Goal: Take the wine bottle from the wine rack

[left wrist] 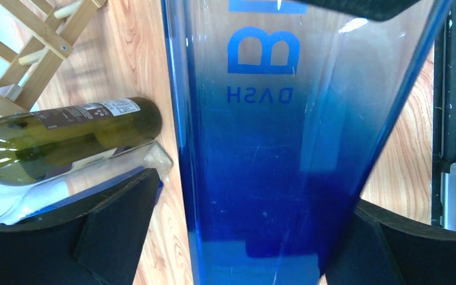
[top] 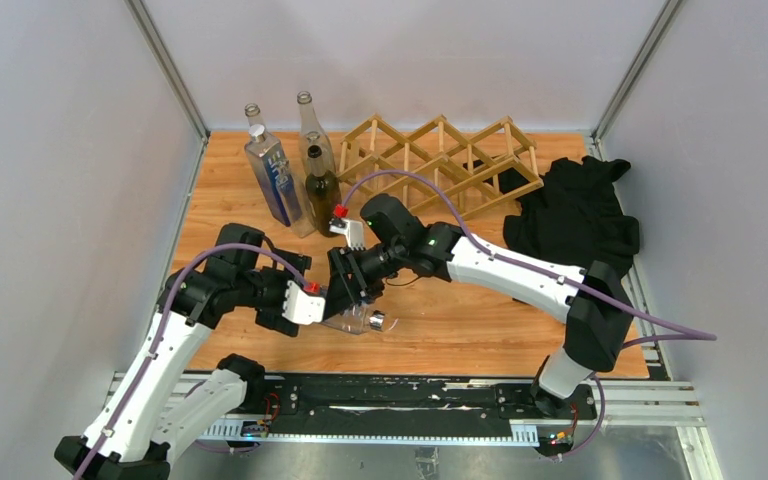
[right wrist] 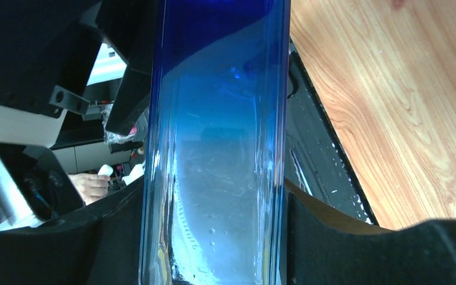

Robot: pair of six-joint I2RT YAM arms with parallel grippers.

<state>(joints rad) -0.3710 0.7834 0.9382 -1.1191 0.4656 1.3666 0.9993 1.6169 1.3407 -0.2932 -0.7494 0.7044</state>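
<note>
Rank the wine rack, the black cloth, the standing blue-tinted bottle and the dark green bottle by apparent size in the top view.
Largest: the wine rack and the black cloth, too close to rank, though the rack spans wider.
Next: the blue-tinted bottle.
Smallest: the dark green bottle, shorter and slimmer.

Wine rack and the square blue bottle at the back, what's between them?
Top view shows two upright bottles there: a clear glass bottle and a dark green wine bottle.

Surface: wooden table (top: pixel 460 330).
Far centre: wine rack (top: pixel 430 158), standing on the wood.
Far left: blue-tinted square bottle (top: pixel 272 175), clear bottle (top: pixel 312 130) and dark green bottle (top: pixel 321 190), all upright, just beside the rack.
Right: crumpled black cloth (top: pixel 572 220).
</note>
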